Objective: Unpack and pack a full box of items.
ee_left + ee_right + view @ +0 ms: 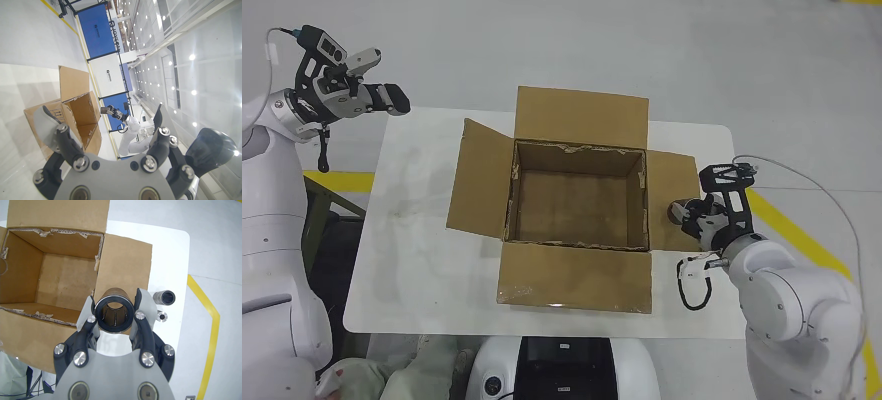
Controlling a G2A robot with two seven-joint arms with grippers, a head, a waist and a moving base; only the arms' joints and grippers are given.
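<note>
- left gripper is by the far-left corner of the table, well away from everything else. Fingers are spread wide with nothing in them.
- cardboard box sits mid-table with all four flaps folded out. The rim is torn and ragged, and you can see the bare cardboard floor inside.
- right gripper is over the box's right flap, closed around a big bearing, with a finger pressing on each side of it.
- the big bearing is a metal sleeve with a black ring on its end, hollow, with rows of tiny balls running along the bore.
- on the table just right of that flap there's a smaller bearing lying on its side, and a little metal piece right beside it. Can't tell if they touch.
</note>
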